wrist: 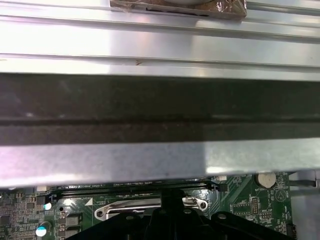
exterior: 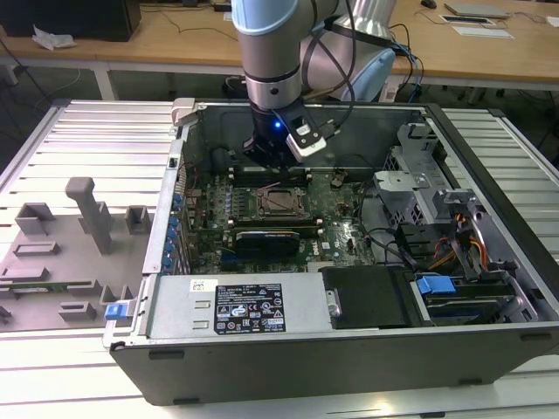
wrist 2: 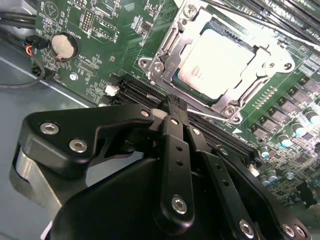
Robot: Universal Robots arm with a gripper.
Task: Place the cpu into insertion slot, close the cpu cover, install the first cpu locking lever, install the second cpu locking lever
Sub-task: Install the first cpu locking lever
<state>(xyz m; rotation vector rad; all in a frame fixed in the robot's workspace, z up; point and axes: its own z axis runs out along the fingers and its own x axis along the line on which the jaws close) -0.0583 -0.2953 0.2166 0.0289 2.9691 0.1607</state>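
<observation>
The cpu [wrist 2: 215, 62] is sitting flat in the insertion slot [exterior: 280, 203]. The cpu cover [wrist 2: 169, 47] is lying down over its edges, framing the chip so it is being held seated. You are seeing the gripper [wrist 2: 172, 106] hanging just beside that slot, over the black memory sockets [wrist 2: 142, 92], a spot that is probably serving work along the slot's edge. Its jaws are showing drawn narrowly together, and you are finding nothing gripped between them.

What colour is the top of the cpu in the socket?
Pale silver-beige metal; the cpu shows best in the second wrist view.
</observation>
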